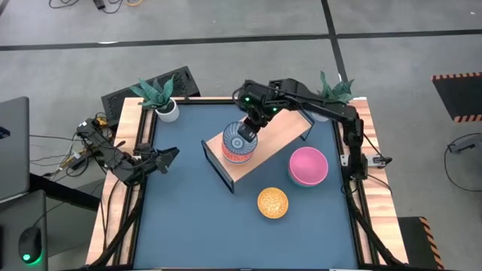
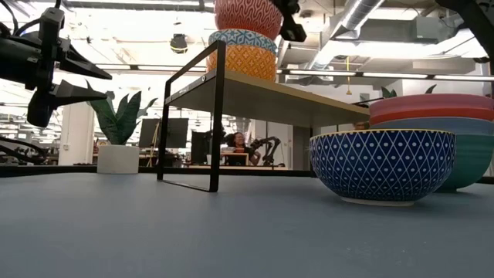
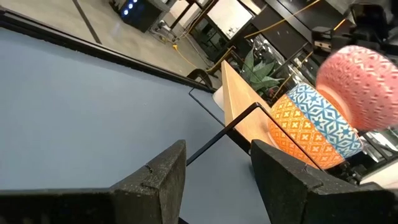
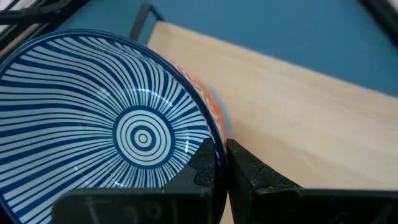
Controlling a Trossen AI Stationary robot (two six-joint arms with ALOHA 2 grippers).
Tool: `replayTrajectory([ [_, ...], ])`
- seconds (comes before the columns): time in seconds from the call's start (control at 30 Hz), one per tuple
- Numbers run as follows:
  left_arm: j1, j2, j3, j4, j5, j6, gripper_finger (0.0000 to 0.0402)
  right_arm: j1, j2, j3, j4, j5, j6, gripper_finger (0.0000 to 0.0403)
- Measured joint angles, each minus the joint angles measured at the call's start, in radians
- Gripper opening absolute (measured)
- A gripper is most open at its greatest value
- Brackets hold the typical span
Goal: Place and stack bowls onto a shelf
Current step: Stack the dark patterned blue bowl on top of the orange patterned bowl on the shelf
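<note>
My left claw point(image 1: 167, 156) waits partly open and empty, left of the shelf point(image 1: 290, 129). My right claw point(image 1: 248, 129) pinches the rim of a red bowl point(image 1: 239, 147) with blue stripes inside, just above the two bowls already stacked on the shelf's left end. I think it is hard, smooth and could break, so the rim is the best place to hold. Right of the shelf sit a yellow bowl point(image 1: 273, 202) and a pink bowl point(image 1: 308, 165). I see no words anywhere.

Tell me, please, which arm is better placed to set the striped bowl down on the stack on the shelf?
The right. Its gripper already pinches the striped bowl by the rim, directly above the stacked bowls on the shelf. The left gripper waits open near the table's left edge, holding nothing.
</note>
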Motion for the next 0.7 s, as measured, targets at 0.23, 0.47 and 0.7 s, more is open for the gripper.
replayTrajectory([
  [0.23, 0.0, 0.0, 0.0, -0.001, 0.0, -0.002, 0.0165, 0.001, 0.0, -0.027, 0.005, 0.022, -0.02, 0.0038],
  [0.47, 0.0, 0.0, 0.0, -0.001, -0.001, -0.002, 0.0165, 0.008, 0.0, -0.028, 0.015, 0.02, -0.029, 0.0038],
  [0.7, 0.0, 0.0, 0.0, -0.002, -0.006, -0.002, 0.0165, 0.014, 0.052, -0.03, 0.022, 0.005, -0.05, 0.0038],
])
